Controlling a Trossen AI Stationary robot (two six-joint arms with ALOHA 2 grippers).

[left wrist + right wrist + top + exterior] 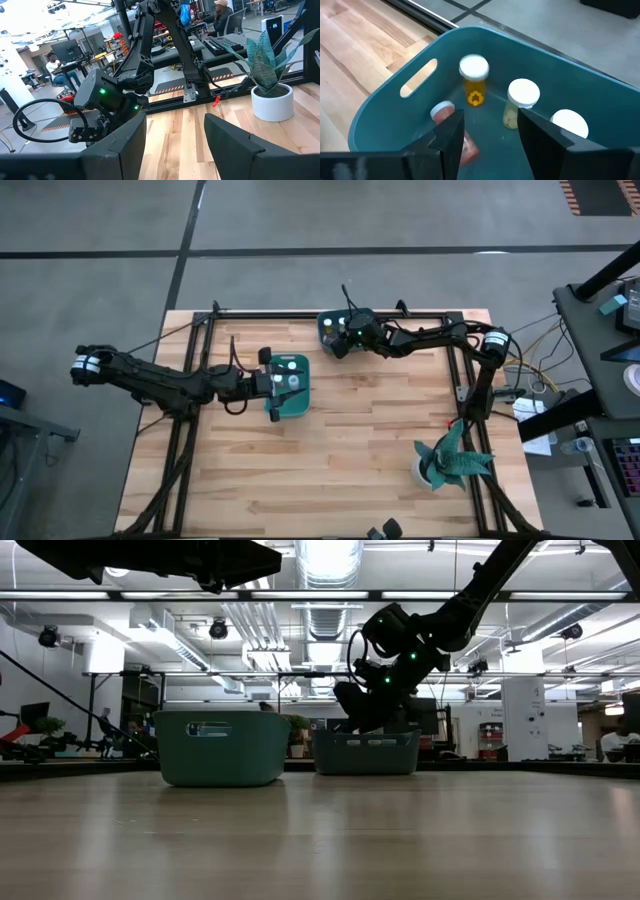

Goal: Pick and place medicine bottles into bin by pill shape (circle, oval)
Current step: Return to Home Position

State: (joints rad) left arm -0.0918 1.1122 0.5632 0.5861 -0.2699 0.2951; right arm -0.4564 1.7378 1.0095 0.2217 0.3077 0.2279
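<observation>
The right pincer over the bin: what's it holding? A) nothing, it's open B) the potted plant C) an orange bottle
A: the right pincer is open with an empty gap, and the orange bottle stands loose in the bin below.

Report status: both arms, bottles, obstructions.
Left tool open, empty, above green bin. Right tool open, empty, over teal bin; four medicine bottles inside. Potted plant well aside.
</observation>
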